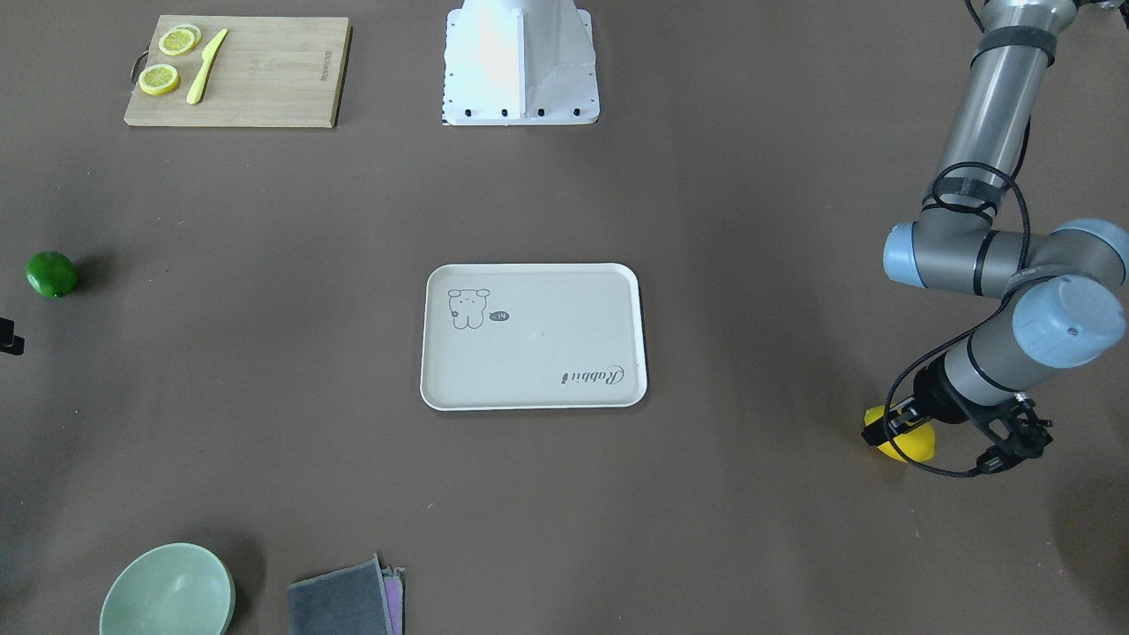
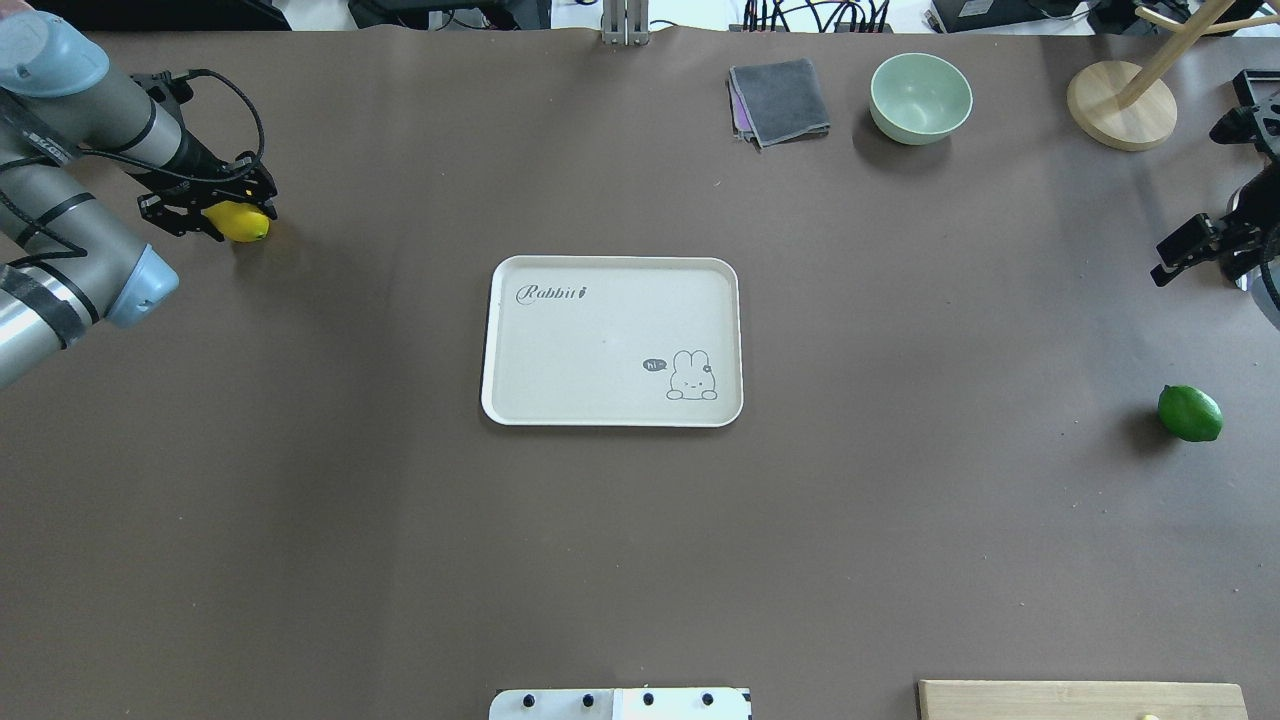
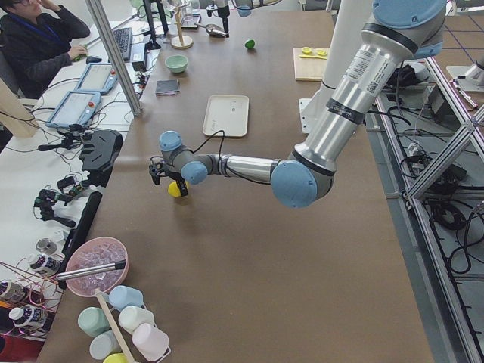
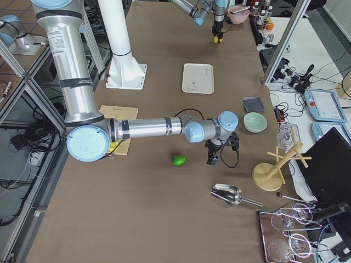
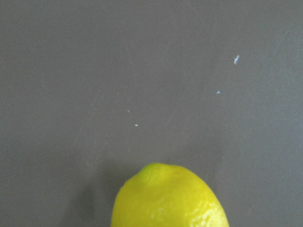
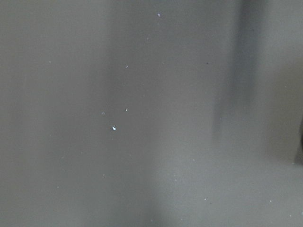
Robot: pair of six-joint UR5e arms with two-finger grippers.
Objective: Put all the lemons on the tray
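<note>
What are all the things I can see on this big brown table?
yellow lemon: one, bright yellow, robot's left side, on the table
green lemon: one, dark green, alone on the robot's right side
tray: one, cream-white, table's middle, nothing on it
cutting board: one, wooden, near the robot's right
lemon slices: at least two, yellow, on the board
knife: one, yellow, on the board
bowl: one, pale green, far side
cloths: folded stack, grey over purple, beside the bowl
wooden stand: one, far right corner
left gripper: black, at the yellow lemon
right gripper: black, right edge, away from the green lemon
</note>
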